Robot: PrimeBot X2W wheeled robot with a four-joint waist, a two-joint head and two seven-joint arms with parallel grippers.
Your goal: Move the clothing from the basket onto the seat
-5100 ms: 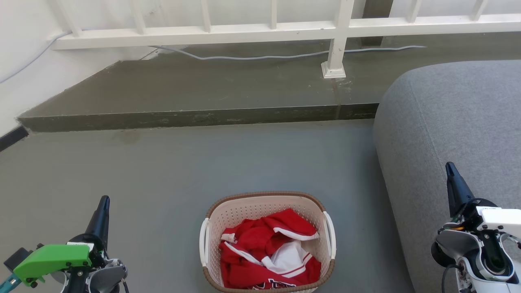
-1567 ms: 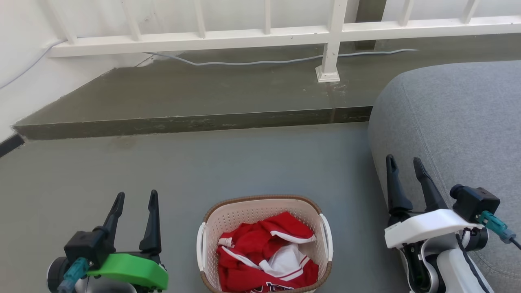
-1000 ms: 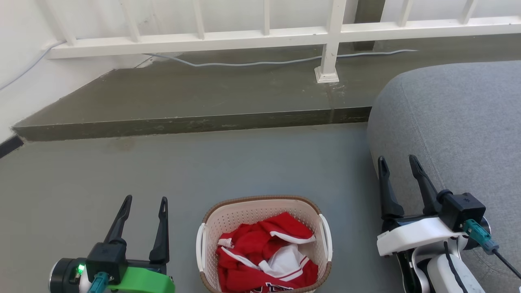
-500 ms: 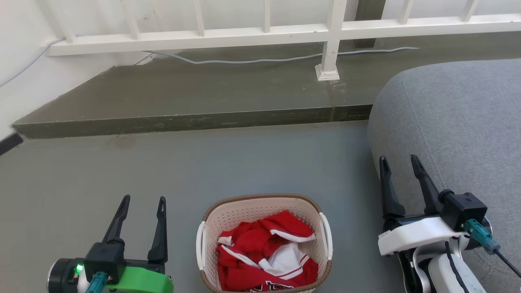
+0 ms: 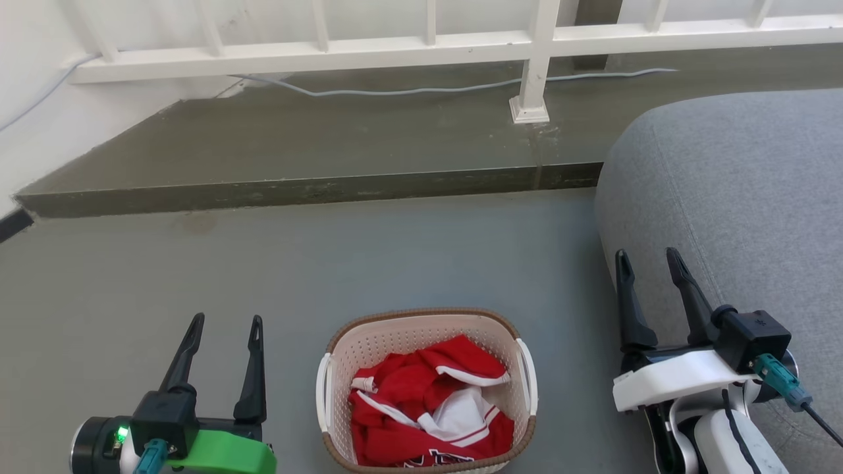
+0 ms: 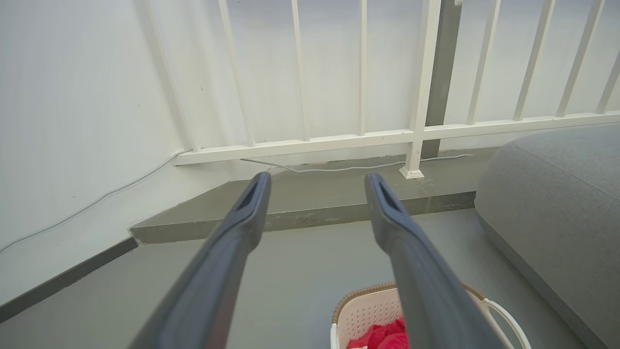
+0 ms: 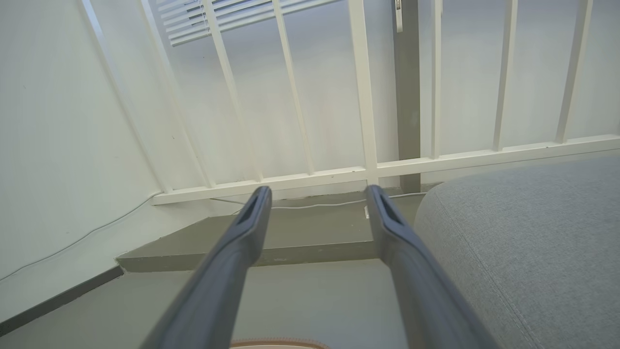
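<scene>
My left gripper (image 5: pixel 226 321) & right gripper (image 5: pixel 646 257) both spread wide, empty; red white-trimmed clothing (image 5: pixel 428 411) in cream perforated plastic basket (image 5: pixel 421 320), beside grey fabric seat (image 5: pixel 744 191).

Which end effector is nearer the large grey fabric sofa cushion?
Right. The right end effector is at the rounded edge of the large grey fabric sofa cushion; the left end effector is left of the cream perforated basket.
</scene>
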